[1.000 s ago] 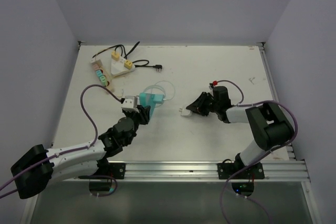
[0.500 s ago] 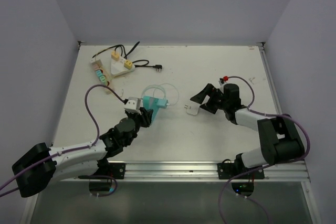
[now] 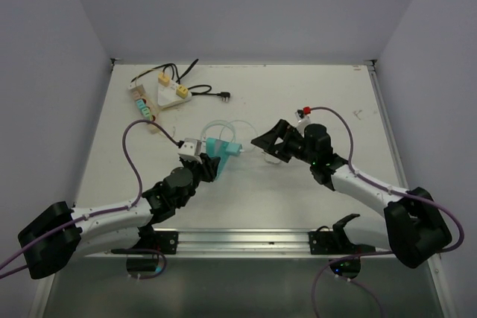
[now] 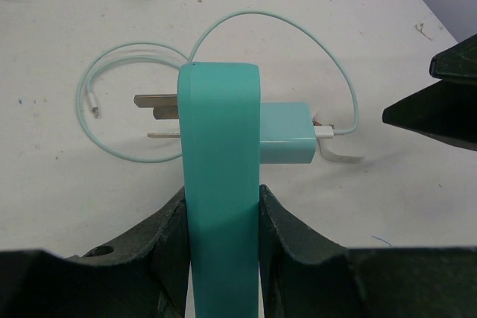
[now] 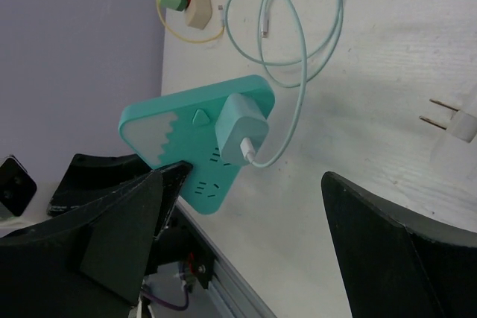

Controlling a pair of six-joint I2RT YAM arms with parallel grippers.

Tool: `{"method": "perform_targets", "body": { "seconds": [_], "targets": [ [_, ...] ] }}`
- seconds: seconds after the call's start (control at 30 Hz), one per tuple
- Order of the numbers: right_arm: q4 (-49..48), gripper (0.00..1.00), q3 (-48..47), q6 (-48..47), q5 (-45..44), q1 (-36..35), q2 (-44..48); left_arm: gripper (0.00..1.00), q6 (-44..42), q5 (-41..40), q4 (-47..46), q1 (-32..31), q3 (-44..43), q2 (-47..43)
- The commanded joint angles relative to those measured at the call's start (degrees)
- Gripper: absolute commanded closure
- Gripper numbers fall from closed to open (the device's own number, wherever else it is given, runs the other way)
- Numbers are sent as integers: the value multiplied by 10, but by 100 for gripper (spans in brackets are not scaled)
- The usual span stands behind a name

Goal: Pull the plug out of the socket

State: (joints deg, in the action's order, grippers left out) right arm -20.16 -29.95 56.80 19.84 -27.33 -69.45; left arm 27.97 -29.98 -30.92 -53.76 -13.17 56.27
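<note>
The left gripper was clamped on the socket, a flat turquoise slab of smooth plastic with rounded corners, held on its edge. The plug, a small turquoise block, sat in the face of the socket. Its thin pale cable lay in loops on the matte white table. The right gripper stood near the plug, its black fingers wide apart and holding nothing. A white plug with two metal pins lay on the table.

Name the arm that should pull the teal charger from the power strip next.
Right. The left gripper is shut on the teal power strip; the right gripper is open, empty, facing the plugged-in teal charger.
</note>
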Motion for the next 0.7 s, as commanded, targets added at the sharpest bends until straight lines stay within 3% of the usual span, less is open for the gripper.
{"method": "perform_targets", "body": {
  "seconds": [0.0,0.3,0.67],
  "targets": [
    [-36,8,0,56,-59,-28,-18,100,13,3,-67,-4,-13,-9],
    [-77,15,-34,107,-85,-98,-105,100,13,12,-88,-10,-7,-5],
    [-119,27,-71,142,-96,-118,-173,100,10,12,-104,-14,2,-1]
  ]
}}
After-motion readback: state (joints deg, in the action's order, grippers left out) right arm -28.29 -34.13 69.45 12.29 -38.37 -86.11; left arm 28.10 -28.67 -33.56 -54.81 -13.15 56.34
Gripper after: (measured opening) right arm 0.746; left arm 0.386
